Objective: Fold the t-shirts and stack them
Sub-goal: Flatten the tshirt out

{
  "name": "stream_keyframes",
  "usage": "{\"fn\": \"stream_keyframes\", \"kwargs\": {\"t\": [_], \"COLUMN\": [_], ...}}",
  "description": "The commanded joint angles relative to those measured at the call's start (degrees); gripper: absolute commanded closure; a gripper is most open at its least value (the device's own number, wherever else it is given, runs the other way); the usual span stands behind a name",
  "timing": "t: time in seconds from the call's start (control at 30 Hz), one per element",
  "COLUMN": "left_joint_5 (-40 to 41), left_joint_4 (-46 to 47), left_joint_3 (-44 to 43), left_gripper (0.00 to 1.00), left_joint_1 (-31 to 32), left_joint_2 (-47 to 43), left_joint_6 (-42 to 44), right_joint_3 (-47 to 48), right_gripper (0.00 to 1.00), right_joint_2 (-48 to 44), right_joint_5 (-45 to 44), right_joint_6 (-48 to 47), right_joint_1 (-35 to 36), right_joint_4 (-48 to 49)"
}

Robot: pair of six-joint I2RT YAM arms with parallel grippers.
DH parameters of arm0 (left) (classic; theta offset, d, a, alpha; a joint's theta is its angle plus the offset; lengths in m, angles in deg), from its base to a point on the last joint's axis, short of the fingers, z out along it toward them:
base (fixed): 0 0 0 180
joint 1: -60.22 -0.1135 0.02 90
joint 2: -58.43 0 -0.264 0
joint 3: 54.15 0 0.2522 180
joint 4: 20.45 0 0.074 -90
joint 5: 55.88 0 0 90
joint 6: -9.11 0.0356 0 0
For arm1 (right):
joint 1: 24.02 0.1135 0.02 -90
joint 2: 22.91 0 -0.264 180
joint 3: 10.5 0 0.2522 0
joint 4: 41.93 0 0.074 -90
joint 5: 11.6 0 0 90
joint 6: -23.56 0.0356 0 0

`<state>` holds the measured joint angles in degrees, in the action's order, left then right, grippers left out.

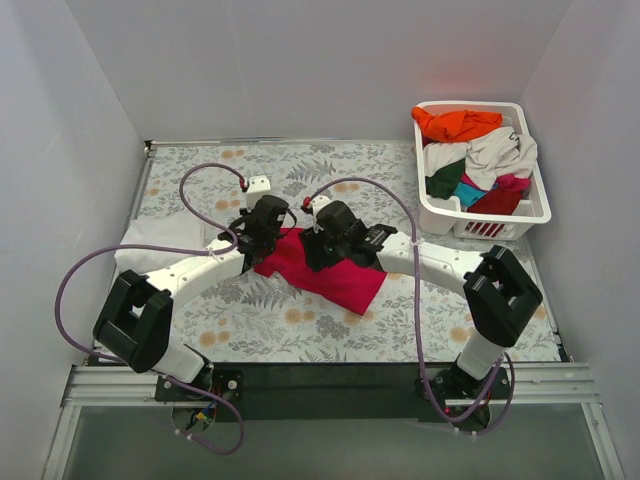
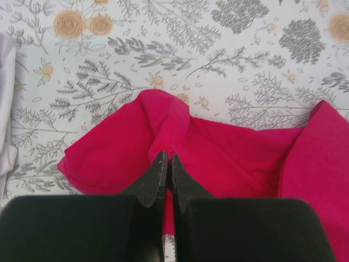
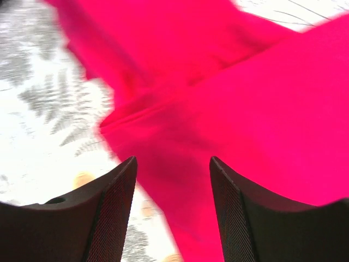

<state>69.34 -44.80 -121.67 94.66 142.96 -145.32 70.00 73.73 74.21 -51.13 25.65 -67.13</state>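
Observation:
A crimson-pink t-shirt point(image 1: 335, 275) lies crumpled in the middle of the flowered table. My left gripper point(image 1: 266, 240) is at its left edge, and in the left wrist view my left gripper point(image 2: 167, 158) is shut on a raised fold of the crimson-pink t-shirt point(image 2: 229, 158). My right gripper point(image 1: 320, 245) hovers over the shirt's upper part; in the right wrist view my right gripper point(image 3: 173, 164) is open, with the blurred crimson-pink t-shirt point(image 3: 245, 120) below it. A white t-shirt point(image 1: 150, 252) lies folded at the table's left.
A white slotted basket point(image 1: 535, 205) at the back right holds several shirts: orange point(image 1: 458, 124), off-white point(image 1: 500, 152), green point(image 1: 445, 180), teal. White walls close in on three sides. Purple cables loop over both arms.

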Motion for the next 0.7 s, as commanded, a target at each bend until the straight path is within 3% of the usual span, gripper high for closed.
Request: {"fn": "stream_keyframes", "kwargs": {"t": [0.0,0.4,0.57,0.67], "left_joint_5": [1.16,-0.5,-1.3,-1.21], "left_joint_4": [-1.98,-2.51,-2.51,-2.59], "left_joint_3": [1.54,3.13,4.18,4.71], "left_gripper": [1.0,1.0,1.0,1.0], "left_joint_1": [-0.33,-0.51,-0.86,-1.39], "left_joint_2": [-1.83,-4.98,-7.01,-8.07], "left_joint_6": [-1.49,-2.55,-2.64,-2.55], "right_joint_3": [1.02,6.73,9.19,9.37], "right_gripper": [0.5,0.48,0.52,0.79], "right_joint_2": [-3.39,7.06,11.37,10.94], "right_joint_5": [2.16,0.32,-2.22,-2.84], "right_joint_6": [1.83,2.0,1.74,1.48], "right_joint_1": [2.36,6.05,6.14,6.14], "right_joint_4": [3.88,4.76,3.89,2.75]}}
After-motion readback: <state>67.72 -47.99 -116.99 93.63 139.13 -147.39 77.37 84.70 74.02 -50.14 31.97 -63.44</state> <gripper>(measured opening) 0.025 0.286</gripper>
